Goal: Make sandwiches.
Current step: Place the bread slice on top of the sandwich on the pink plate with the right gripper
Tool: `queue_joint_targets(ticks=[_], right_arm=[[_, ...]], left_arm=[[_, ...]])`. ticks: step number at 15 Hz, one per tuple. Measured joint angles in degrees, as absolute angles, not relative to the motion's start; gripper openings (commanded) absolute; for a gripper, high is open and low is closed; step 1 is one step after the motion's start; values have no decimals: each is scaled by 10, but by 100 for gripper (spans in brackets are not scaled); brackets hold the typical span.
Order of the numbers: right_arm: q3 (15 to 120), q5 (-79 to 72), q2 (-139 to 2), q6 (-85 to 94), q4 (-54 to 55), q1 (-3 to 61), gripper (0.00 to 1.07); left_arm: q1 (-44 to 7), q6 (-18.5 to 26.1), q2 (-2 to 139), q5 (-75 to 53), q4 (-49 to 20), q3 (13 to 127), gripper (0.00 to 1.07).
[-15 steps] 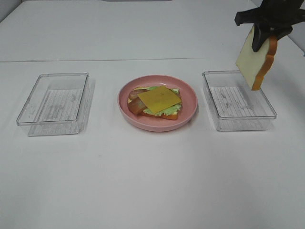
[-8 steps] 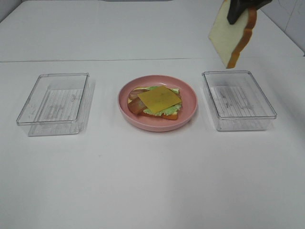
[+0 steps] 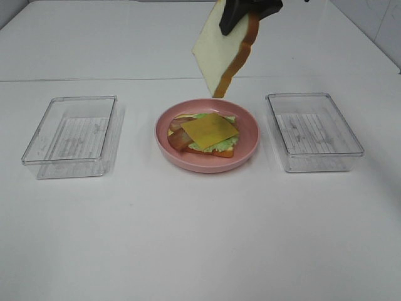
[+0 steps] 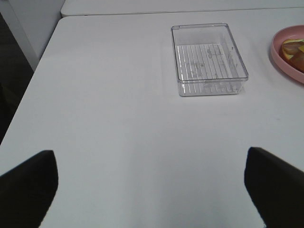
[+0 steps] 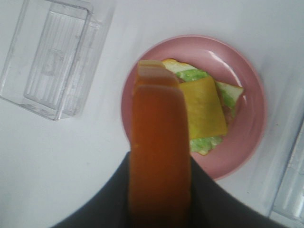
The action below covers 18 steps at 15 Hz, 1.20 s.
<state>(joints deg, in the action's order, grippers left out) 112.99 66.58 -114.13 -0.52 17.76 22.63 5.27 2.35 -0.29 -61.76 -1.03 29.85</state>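
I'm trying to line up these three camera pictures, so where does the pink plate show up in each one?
Exterior high: pink plate at table centre, between two clear trays, under the hanging bread slice.
Left wrist: only part of it at the right edge.
Right wrist: mid-picture, partly behind the bread crust.
Shared landmark: the yellow cheese square on it.

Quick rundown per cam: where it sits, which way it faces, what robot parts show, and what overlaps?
Exterior high: mounted high, facing down the table; right gripper holds the bread slice above the pink plate.
Left wrist: well above the table, looking at a clear tray; left gripper fingertips at the corners.
Right wrist: looks straight down the bread's crust onto the sandwich.
Shared: plate appears in all three.
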Motion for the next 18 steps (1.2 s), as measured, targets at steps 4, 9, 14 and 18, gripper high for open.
queue_joint_targets(ticks=[4, 9, 14, 18], right_arm=[[1130, 654, -1195, 7, 244, 226, 0], [1130, 633, -1258, 25, 297, 226, 0], [1130, 607, -1302, 40, 312, 226, 0], [1130, 591, -1326, 40, 300, 226, 0]], left_arm=[[53, 23, -3, -618, -10, 299, 100], [53, 23, -3, -618, -10, 299, 100], [53, 23, -3, -618, -10, 299, 100], [53, 23, -3, -618, -10, 299, 100]])
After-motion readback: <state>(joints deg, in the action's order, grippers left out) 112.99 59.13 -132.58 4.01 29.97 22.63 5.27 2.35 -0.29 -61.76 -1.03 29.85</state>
